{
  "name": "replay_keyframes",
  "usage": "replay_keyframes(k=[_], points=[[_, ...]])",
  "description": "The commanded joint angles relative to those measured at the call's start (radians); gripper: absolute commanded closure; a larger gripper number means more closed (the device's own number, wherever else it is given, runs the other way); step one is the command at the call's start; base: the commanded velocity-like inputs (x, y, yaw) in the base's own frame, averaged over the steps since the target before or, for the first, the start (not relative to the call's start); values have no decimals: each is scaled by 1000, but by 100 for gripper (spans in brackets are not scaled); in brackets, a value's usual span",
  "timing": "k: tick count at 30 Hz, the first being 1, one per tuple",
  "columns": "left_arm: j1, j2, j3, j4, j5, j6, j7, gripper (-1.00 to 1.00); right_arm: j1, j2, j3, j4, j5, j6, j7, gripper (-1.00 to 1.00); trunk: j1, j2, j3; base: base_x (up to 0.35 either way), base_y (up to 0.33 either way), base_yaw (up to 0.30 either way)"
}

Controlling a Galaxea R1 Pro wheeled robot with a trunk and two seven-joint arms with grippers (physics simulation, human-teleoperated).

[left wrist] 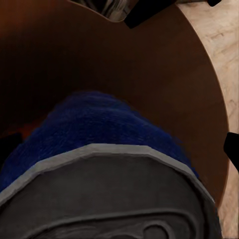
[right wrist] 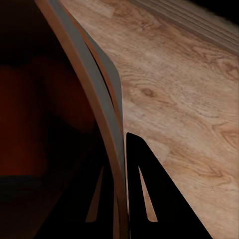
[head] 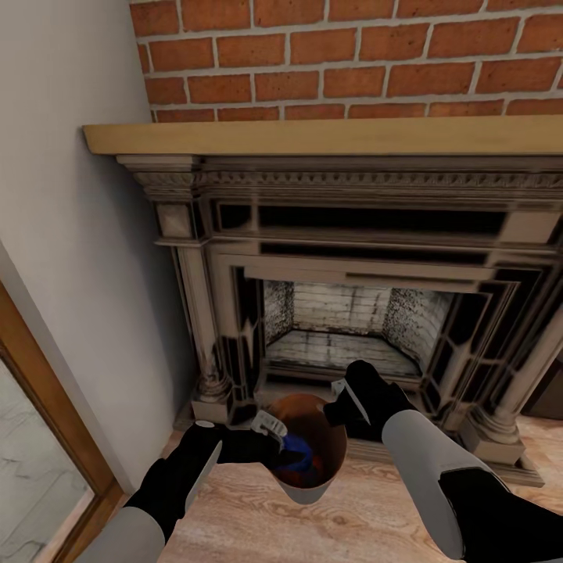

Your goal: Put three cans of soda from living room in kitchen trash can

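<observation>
Living room: red-brick chimney (head: 352, 55), wooden mantel shelf (head: 313, 134), ornate fireplace (head: 344, 313), light wood floor (head: 375, 508). Tash can (head: 313, 489): light grey outside, tan-brown inside, upright on the floor before the hearth, between the two arms. Right gripper (right wrist: 122, 199): fingers pressed onto the bucket's rim wall, one inside, one outside. Left gripper (head: 274, 446): at the opposite rim, reaching into the mouth; its fingers are spread, not pinching. Blue can (left wrist: 99, 129): inside the bucket, directly ahead of the left fingers. Orange can (head: 295, 471): partly visible beneath the blue one.
</observation>
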Motion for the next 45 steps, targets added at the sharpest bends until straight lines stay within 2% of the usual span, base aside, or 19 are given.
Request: replay_keyframes(k=[1, 9, 15, 23, 29, 30, 32, 39, 42, 44, 45], points=[[0, 1, 0, 1, -15, -4, 2, -100, -1, 0, -4, 0, -26, 3, 5, 100, 0, 0, 0, 0, 0, 0], [0, 1, 0, 0, -14, -2, -3, -100, -1, 1, -2, 10, -26, 3, 5, 100, 0, 0, 0, 0, 0, 0], [0, 2, 0, -9, -13, -2, -7, -100, -1, 0, 22, 15, -26, 3, 5, 100, 0, 0, 0, 0, 0, 0], [1, 8, 1, -36, -11, 10, -13, -100, -2, 0, 26, 16, -26, 3, 5, 100, 0, 0, 0, 0, 0, 0], [2, 12, 0, -148, -6, 54, -17, -100, -2, -1, 27, 16, -26, 3, 5, 100, 0, 0, 0, 0, 0, 0], [2, 13, 0, -208, -5, 78, -28, -100, -2, -1, 27, 16, -26, 3, 6, 100, 0, 0, 0, 0, 0, 0], [2, 13, 2, -272, -5, 106, -57, -100, -2, -1, 27, 16, -25, 3, 6, 100, 0, 0, 0, 0, 0, 0], [3, 16, 9, -381, -6, 172, -128, -100, -2, -1, 28, 15, -26, 3, 6, 100, 0, 0, 0, 0, 0, 0], [3, 36, 10, -419, -6, 206, -139, -100, -2, -1, 28, 15, -25, 3, 6, 100, 0, 0, 0, 0, 0, 0], [5, 71, 10, -454, -6, 222, -142, -100, -2, -1, 28, 15, -25, 3, 6, 100, 0, 0, 0, 0, 0, 0], [6, 81, 11, -460, -6, 224, -142, -100, -2, -1, 28, 15, -25, 3, 6, 100, 0, 0, 0, 0, 0, 0]])
